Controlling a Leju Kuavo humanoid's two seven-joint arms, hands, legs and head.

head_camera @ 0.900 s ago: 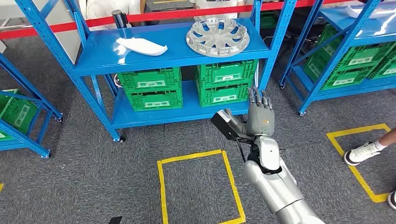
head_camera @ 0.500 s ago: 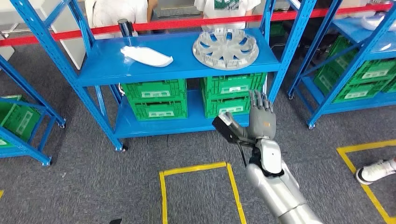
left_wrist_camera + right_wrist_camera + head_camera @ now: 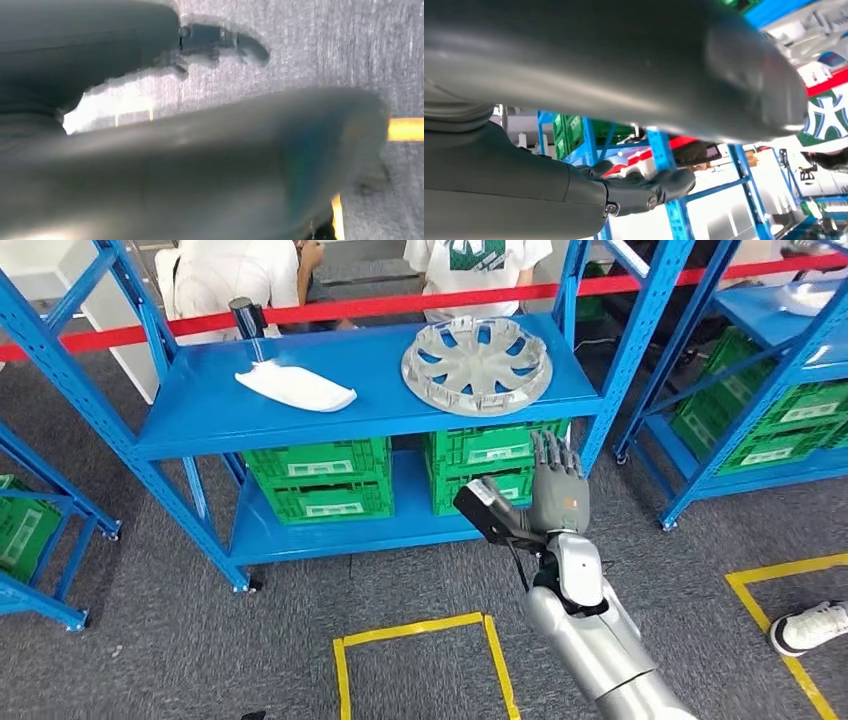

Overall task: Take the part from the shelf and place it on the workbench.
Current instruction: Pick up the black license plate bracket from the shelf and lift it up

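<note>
On the blue shelf's (image 3: 200,430) top level lie a white curved part (image 3: 295,387) toward the left and a silver wheel cover (image 3: 477,352) toward the right. My right hand (image 3: 555,495) is raised in front of the shelf's lower right corner, below the wheel cover. Its fingers point up and apart, the thumb is out to the side, and it holds nothing. The right wrist view shows the same hand (image 3: 624,75) empty, with its dark fingers (image 3: 644,192) stretched out. My left hand (image 3: 200,165) hangs over the grey floor, fingers (image 3: 220,42) apart from the thumb, holding nothing.
Green crates (image 3: 320,478) fill the shelf's lower level. A black cylinder (image 3: 246,315) stands at the back left of the top level. Red barrier tape (image 3: 400,305) and two people stand behind. More blue shelving (image 3: 770,390) stands right and left. A yellow floor square (image 3: 420,670) lies ahead; a shoe (image 3: 810,628) is at right.
The whole picture has shifted as the camera moved: the shelf sits lower and more to the left. My right hand keeps the same raised, empty pose.
</note>
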